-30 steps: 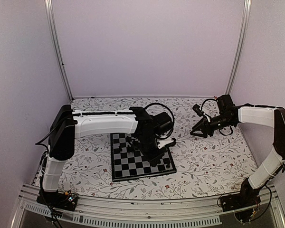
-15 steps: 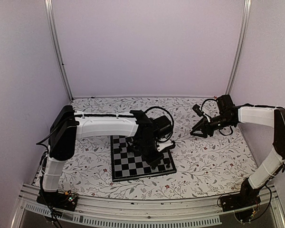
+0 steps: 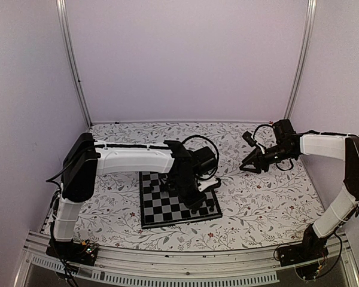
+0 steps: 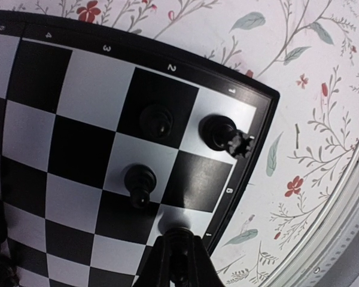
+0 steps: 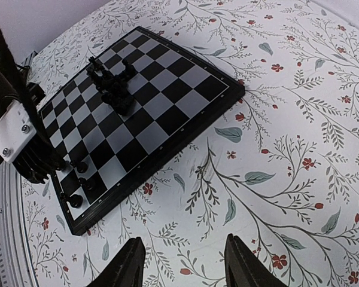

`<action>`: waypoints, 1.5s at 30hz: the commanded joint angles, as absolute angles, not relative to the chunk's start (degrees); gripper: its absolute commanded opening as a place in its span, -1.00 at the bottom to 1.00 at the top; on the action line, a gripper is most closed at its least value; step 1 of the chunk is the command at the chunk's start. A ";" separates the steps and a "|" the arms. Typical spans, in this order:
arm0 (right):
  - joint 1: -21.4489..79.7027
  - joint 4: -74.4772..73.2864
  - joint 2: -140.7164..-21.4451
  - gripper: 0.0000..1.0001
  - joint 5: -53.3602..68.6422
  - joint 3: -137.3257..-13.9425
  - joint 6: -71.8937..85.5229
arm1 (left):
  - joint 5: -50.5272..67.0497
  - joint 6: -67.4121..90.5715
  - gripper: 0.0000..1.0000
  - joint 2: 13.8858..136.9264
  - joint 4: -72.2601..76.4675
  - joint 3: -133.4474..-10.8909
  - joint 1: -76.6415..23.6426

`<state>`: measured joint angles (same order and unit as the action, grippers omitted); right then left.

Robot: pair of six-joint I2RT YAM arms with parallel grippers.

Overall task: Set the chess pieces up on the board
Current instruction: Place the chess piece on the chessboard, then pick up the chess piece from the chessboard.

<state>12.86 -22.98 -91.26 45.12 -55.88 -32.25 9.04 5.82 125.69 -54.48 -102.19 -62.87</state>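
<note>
Left wrist view: the board fills most of the frame, one corner of it showing with its black border. Three chess pieces stand upright on separate squares at that corner, one on a dark square, one with a crenellated top on the light corner square, and one a row inward. The left gripper points down at a light edge square just beside them, its fingers drawn in against a small dark piece at their tips. Top external view puts the board flat on the floral cover, near the middle of the bench and closer to its near edge; the left gripper is over the board's near-right corner. Right wrist view shows a loose cluster of pieces lying together further in on the board, apart from the standing ones. The right gripper hangs over bare floral cover towards the right edge of the bench, well apart from the board, its fingers spread wide with nothing between them.
</note>
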 commanded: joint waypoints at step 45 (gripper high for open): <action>13.05 -24.17 -92.72 -0.02 45.06 -57.13 -33.40 | -7.28 14.20 -0.36 107.92 -50.00 -84.69 -48.97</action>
<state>12.86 -23.42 -92.01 45.10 -55.88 -32.71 -9.37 13.58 107.02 -50.33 -85.62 -50.13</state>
